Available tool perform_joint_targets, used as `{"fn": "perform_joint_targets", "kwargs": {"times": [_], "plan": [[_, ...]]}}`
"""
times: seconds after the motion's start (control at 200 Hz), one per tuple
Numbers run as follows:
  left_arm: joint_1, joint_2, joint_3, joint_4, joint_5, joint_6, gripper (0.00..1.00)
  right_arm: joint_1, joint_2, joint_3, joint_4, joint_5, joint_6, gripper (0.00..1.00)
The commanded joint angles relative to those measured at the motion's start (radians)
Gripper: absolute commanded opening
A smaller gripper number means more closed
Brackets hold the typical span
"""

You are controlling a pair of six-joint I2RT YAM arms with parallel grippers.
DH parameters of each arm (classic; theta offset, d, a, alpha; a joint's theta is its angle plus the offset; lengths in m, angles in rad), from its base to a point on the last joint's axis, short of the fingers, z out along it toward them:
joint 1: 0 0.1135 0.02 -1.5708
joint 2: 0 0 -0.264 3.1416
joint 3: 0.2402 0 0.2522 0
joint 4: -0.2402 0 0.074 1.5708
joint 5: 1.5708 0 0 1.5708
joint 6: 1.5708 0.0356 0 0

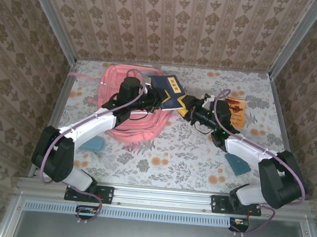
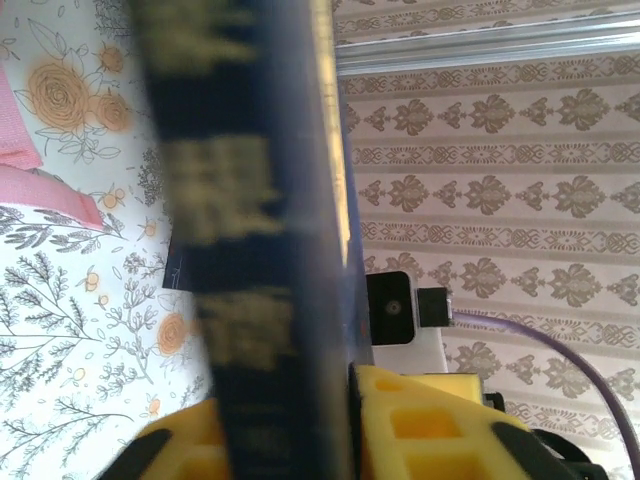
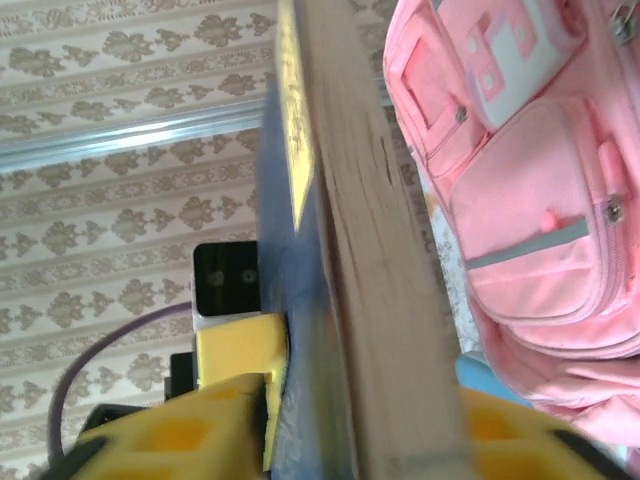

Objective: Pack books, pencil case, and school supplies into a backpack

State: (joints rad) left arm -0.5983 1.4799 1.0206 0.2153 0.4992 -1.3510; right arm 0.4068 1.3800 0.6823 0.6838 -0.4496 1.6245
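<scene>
Both arms reach in to mid-table and meet on one navy book (image 1: 169, 89). The left gripper (image 1: 159, 101) has its near-left edge and the right gripper (image 1: 186, 107) is closing on its near-right corner. The book is off the floral tabletop (image 1: 188, 154), cover and gold mark turned up. In the left wrist view the spine with its gold lettering runs straight up out of the jaws. The yellow pads (image 2: 425, 430) lie against both faces with no gap showing, so the left gripper is clenched on the book. In the right wrist view the pale page edge and blue cover stand between that gripper's yellow pads (image 3: 175, 435), not yet pressed, so it is still closing on the book. The pink backpack (image 1: 127, 107) lies flat to the left of the left jaws, under that arm, and the book's far-left corner overlaps its top edge. From the right jaws it sits off to the right, front pockets, pale stripe and white patches facing them. The orange-brown booklet (image 1: 236, 110) lies flat just right of the right jaws, partly under the wrist and cable. A light-blue flat item (image 1: 93, 143) sits by the left elbow and a teal flat item (image 1: 236, 164) by the right forearm, both well apart from the jaws. There is bare tabletop on the near side of the jaws between the forearms, and a narrower bare strip between the book's far edge and the patterned back wall (image 1: 177, 26).
</scene>
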Motion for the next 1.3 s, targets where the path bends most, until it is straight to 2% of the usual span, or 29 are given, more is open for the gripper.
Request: {"fn": "perform_joint_targets", "kwargs": {"times": [0.0, 0.11, 0.215, 0.28, 0.46, 0.585, 0.685, 0.75, 0.815, 0.88, 0.945, 1.03, 1.15, 1.295], "plan": [[0.016, -0.053, -0.014, -0.008, -0.016, 0.014, 0.30, 0.000, -0.079, 0.031, -0.136, 0.068, -0.071, 0.20], [0.037, -0.091, -0.024, -0.139, -0.049, 0.092, 0.51, -0.001, -0.127, 0.060, -0.317, 0.110, -0.188, 0.08], [0.065, -0.139, -0.015, -0.374, -0.134, 0.238, 0.69, -0.012, -0.167, 0.074, -0.461, 0.152, -0.290, 0.06], [0.085, -0.162, 0.008, -0.545, -0.205, 0.363, 0.76, -0.022, -0.186, 0.086, -0.553, 0.172, -0.363, 0.05], [0.093, -0.171, 0.086, -0.890, -0.396, 0.826, 0.85, -0.031, -0.234, 0.117, -0.787, 0.244, -0.534, 0.04], [0.088, -0.153, 0.101, -0.984, -0.482, 1.044, 0.91, -0.035, -0.257, 0.106, -0.836, 0.263, -0.588, 0.05], [0.075, -0.113, 0.121, -1.010, -0.552, 1.154, 1.00, -0.037, -0.263, 0.098, -0.849, 0.265, -0.600, 0.05], [0.058, -0.063, 0.152, -1.032, -0.630, 1.205, 1.00, -0.037, -0.265, 0.092, -0.846, 0.263, -0.598, 0.05], [0.051, -0.005, 0.176, -1.047, -0.734, 1.213, 1.00, -0.037, -0.265, 0.088, -0.841, 0.257, -0.594, 0.05], [0.068, 0.065, 0.215, -1.077, -0.770, 1.194, 1.00, -0.037, -0.267, 0.082, -0.836, 0.249, -0.593, 0.05], [0.096, 0.117, 0.232, -1.069, -0.757, 1.169, 1.00, -0.037, -0.270, 0.080, -0.836, 0.246, -0.592, 0.05], [0.129, 0.172, 0.219, -0.994, -0.673, 1.149, 0.99, -0.037, -0.271, 0.076, -0.836, 0.242, -0.594, 0.05], [0.166, 0.261, 0.208, -0.915, -0.506, 1.121, 0.97, -0.037, -0.277, 0.071, -0.843, 0.238, -0.592, 0.05], [0.149, 0.352, 0.217, -0.813, -0.260, 1.061, 0.90, -0.037, -0.296, 0.061, -0.864, 0.263, -0.597, 0.05]]}}
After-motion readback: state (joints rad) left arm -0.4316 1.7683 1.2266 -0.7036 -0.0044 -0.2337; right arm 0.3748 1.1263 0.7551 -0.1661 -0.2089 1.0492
